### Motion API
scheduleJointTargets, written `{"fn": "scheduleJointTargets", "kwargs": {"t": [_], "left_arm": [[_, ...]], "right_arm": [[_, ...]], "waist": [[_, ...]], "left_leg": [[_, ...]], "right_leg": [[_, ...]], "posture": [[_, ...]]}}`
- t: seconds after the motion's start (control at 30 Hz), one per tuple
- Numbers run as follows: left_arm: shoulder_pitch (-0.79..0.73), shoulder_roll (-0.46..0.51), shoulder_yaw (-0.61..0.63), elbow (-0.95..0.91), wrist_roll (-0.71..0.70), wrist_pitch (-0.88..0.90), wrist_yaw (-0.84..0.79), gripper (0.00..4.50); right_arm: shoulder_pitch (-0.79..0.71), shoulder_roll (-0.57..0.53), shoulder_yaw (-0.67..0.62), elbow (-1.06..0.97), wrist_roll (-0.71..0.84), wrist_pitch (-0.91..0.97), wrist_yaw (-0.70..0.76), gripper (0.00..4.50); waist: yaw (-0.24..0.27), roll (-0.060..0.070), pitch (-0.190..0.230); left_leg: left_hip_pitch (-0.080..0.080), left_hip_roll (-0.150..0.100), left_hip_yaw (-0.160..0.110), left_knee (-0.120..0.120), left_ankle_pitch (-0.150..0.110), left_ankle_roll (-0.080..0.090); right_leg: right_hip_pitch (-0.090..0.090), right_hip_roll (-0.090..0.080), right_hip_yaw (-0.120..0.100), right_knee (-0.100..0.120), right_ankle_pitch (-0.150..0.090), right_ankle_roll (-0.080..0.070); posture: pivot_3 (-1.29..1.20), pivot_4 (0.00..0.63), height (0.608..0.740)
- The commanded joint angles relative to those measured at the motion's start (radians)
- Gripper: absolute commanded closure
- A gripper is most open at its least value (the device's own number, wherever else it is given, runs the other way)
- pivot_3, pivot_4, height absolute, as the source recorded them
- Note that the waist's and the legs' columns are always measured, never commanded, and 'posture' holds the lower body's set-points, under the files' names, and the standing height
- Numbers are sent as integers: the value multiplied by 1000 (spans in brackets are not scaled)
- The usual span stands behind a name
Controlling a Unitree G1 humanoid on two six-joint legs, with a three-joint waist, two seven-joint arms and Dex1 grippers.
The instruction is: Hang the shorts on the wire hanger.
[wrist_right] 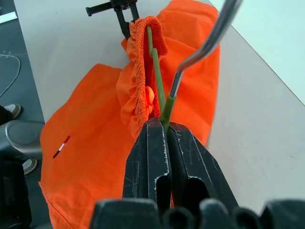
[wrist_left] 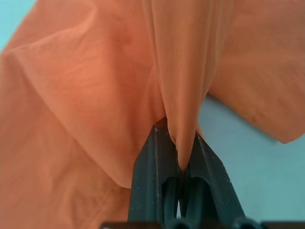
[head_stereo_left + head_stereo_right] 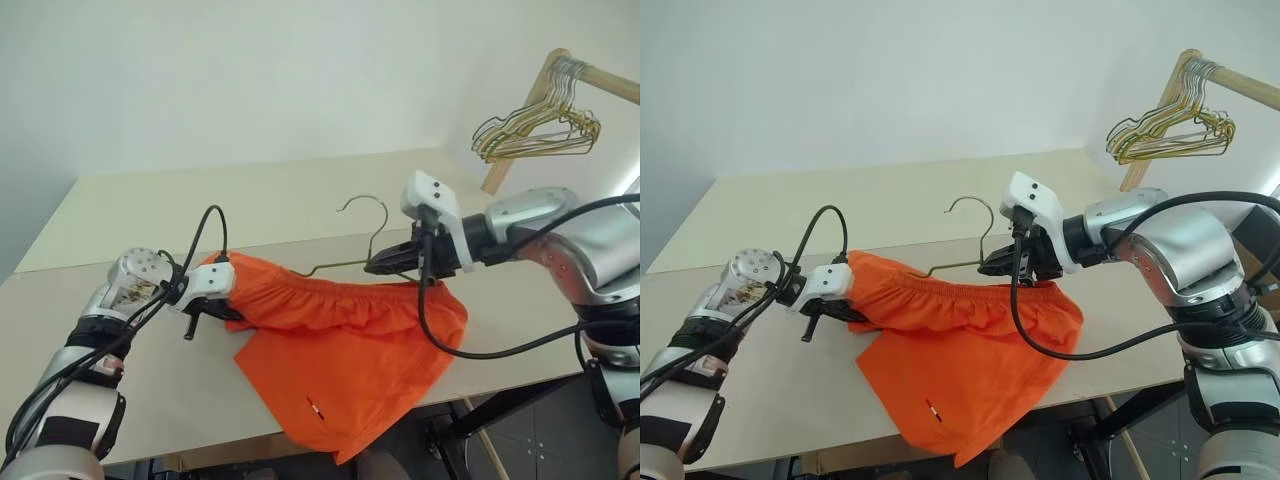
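Your shorts point(image 3: 340, 350) hang mid-frame in the head views, waistband stretched between both hands, legs draped over the beige surface point(image 3: 250, 205) edge. The right wrist view shows you the wire hanger point(image 1: 159, 83) threaded inside the waistband; the left wrist view shows just pinched orange fabric. Left hand point(image 3: 215, 308) is clamped on the waistband; right hand point(image 3: 385, 265) is clamped on the hanger wire. Spare hangers point(image 3: 535, 130) hang upper right against the white wall.
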Motion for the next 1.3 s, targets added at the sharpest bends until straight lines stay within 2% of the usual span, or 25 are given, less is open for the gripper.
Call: {"fn": "scheduleJointTargets", "kwargs": {"t": [0.03,0.23,0.33,0.53,0.63,0.77,0.9,1.0,1.13,1.3], "left_arm": [[-43,-2,30,-2,-6,14,28,4476],[-107,-54,76,21,-36,-16,101,4476],[-122,-55,110,-22,-98,17,41,3810],[-144,-14,140,-98,-177,91,-71,1882],[-158,38,99,-140,-248,82,-118,867],[-196,101,-1,-206,-391,87,-122,867],[-238,102,-76,-269,-522,149,-122,867],[-267,39,-111,-245,-475,131,-122,867],[-314,-87,-137,-100,-279,4,-90,867],[-336,-167,-140,-5,-154,-51,-53,867]], "right_arm": [[-18,-20,-55,-12,4,0,0,4500],[-19,-9,-51,-13,6,-5,-5,4500],[-15,-1,-51,-16,9,-6,-9,4500],[-11,3,-48,-17,8,-10,-12,4500],[-14,6,-42,-10,2,-16,-11,4500],[-21,9,-33,0,-10,-23,-10,4500],[-27,12,-28,4,-21,-27,-7,4500],[-35,18,-27,6,-24,-28,-4,4500],[-50,26,-22,7,-33,-31,4,4500],[-59,29,-22,9,-37,-31,12,4500]], "waist": [[1,0,0],[4,0,0],[3,0,0],[-2,0,0],[-4,0,0],[-4,0,0],[2,0,0],[3,0,0],[3,0,0],[-11,0,0]], "left_leg": [[0,0,0,0,0,0],[-1,-1,0,0,0,0],[-2,-1,0,0,0,-1],[-6,-1,0,0,2,-3],[-6,-1,0,0,2,-4],[-6,-1,0,0,2,-4],[-6,-2,0,0,2,-4],[-6,-2,0,1,2,-3],[-5,-3,0,2,2,-3],[-5,-2,0,1,2,-3]], "right_leg": [[0,0,0,0,0,0],[-2,-1,0,0,0,0],[-3,-1,0,1,0,0],[-10,0,1,9,0,0],[-10,0,1,9,0,0],[-9,-1,1,9,0,0],[-9,-1,1,9,0,0],[-9,-1,1,9,0,0],[-8,0,0,8,0,0],[-9,3,1,8,0,0]], "posture": [[-145,0,740],[-135,0,740],[-135,0,740],[-122,0,740],[-121,0,740],[-126,0,740],[-132,0,740],[-131,0,740],[-133,0,740],[-140,0,740]]}}
